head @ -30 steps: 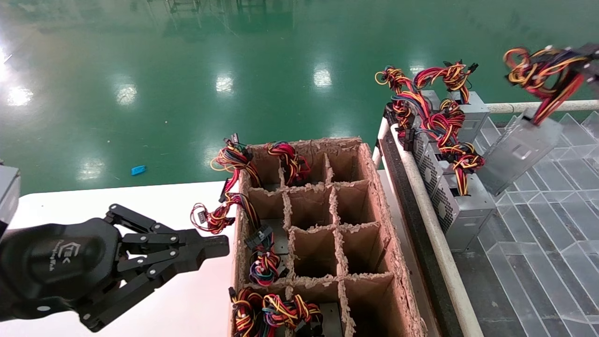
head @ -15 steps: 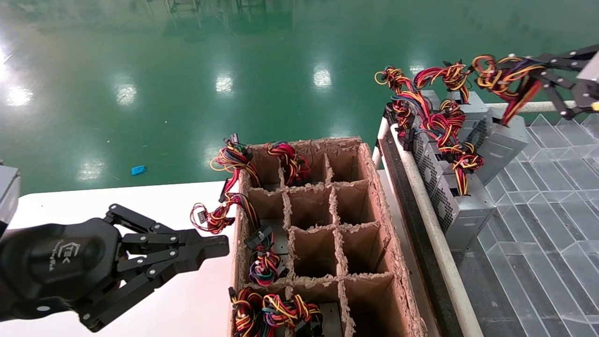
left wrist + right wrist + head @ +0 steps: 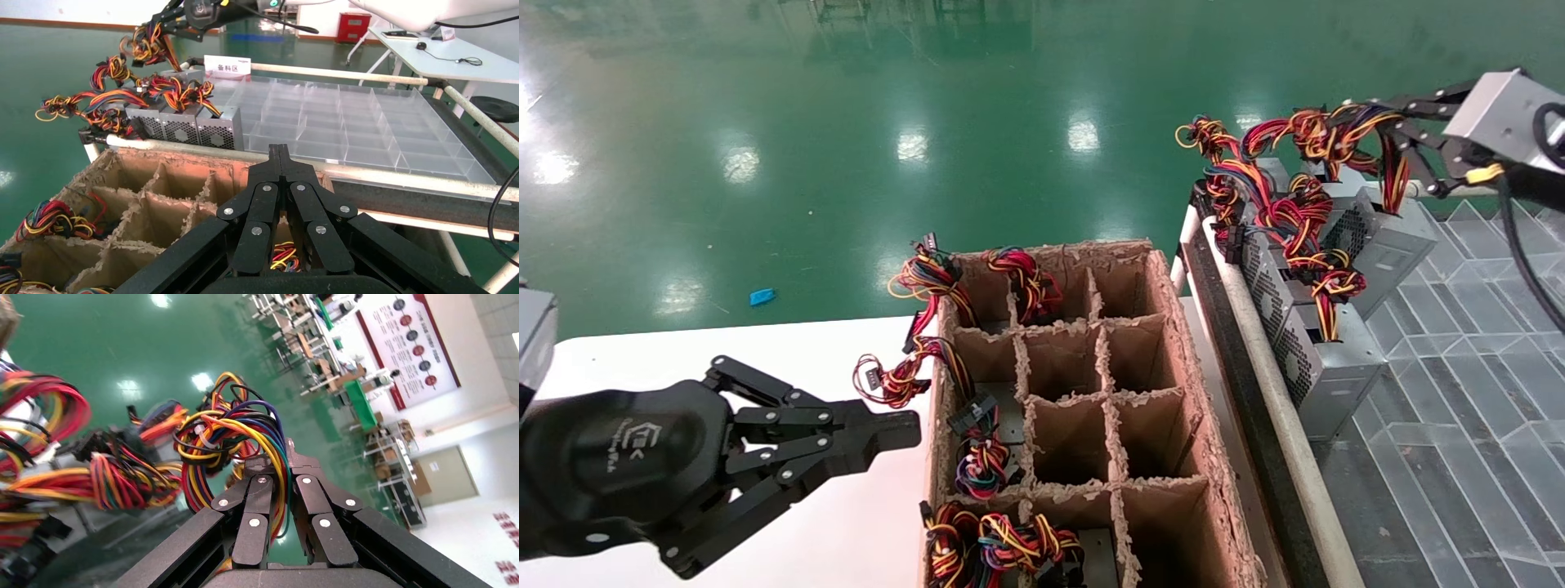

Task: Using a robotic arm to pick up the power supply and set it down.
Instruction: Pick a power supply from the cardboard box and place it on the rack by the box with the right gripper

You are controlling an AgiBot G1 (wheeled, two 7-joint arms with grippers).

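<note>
A divided cardboard box [image 3: 1091, 392] is borne by the white table [image 3: 764, 359], beside a clear-compartment tray [image 3: 1483, 392] carrying power supplies [image 3: 1324, 359].

The robotic arm's black tool [image 3: 1389, 131] reaches in from the right, its fingers closed on the wire bundle [image 3: 235, 438] of the power supply [image 3: 1381, 245]; a silver-grey boxy wrist [image 3: 1495, 118] with a yellow-tagged black cable sits behind it. The power supply, a silver-grey metal box with a perforated grille face, is tilted, its lower end touching the clear divided tray [image 3: 1483, 351], just beside other similar units. Its red, yellow, orange and black wires rise to the tool.
</note>
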